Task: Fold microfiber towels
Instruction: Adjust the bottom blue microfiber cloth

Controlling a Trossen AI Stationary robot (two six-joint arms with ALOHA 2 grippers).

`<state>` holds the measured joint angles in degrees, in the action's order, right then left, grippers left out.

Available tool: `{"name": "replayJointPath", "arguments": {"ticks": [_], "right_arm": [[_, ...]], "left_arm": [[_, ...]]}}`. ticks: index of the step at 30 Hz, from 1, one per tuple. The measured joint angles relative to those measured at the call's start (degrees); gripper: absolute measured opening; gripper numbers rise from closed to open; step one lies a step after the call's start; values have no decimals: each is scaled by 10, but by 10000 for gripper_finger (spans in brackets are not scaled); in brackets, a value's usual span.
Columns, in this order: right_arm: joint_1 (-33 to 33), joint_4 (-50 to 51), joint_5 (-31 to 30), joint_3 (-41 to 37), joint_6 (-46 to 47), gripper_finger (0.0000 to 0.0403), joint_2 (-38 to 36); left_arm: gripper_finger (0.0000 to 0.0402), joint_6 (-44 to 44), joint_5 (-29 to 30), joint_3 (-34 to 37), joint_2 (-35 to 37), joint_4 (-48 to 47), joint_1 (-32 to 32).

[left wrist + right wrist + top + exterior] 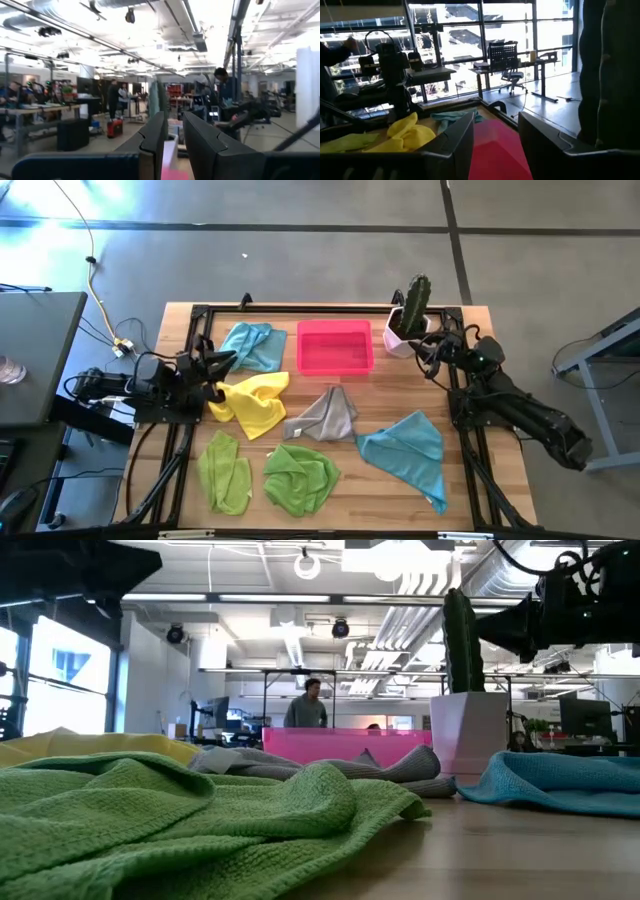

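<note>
Six microfiber towels lie crumpled on the wooden table: light blue [252, 345] at far left, yellow [255, 402], grey [325, 418] in the middle, another light blue [410, 452] at right, and two lime green [225, 470] [300, 477] near the front edge. My left gripper [218, 365] [172, 145] hovers at the table's left edge beside the yellow and blue towels, open, with nothing between its fingers. My right gripper [430, 358] [495, 135] hovers at the far right beside the plant pot, open and empty, pointing across the table.
A rigid pink tray [335, 345] sits at the table's far middle. A cactus in a white pot [410, 320] stands at the far right corner, close to my right gripper. A person [307, 705] stands in the room beyond the table.
</note>
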<state>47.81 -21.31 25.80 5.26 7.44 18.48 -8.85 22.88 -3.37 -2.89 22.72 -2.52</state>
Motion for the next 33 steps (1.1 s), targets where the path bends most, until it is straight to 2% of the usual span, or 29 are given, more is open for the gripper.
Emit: {"name": "replayJointPath", "arguments": {"ticks": [6,15,20,26,33], "right_arm": [[-22,61,-32,61,-37,145,20],[-70,167,-34,166,-63,145,95],[-102,237,-79,219,-64,145,134],[-150,332,-124,267,-60,145,176],[-224,369,-173,297,-49,145,218]], "left_arm": [[62,0,5,-34,-52,-1,-15],[62,41,5,-95,-184,-2,-21],[62,43,3,-145,-258,-2,-21],[62,95,-43,-181,-343,-6,-11],[62,186,-97,-208,-452,-4,12]]}}
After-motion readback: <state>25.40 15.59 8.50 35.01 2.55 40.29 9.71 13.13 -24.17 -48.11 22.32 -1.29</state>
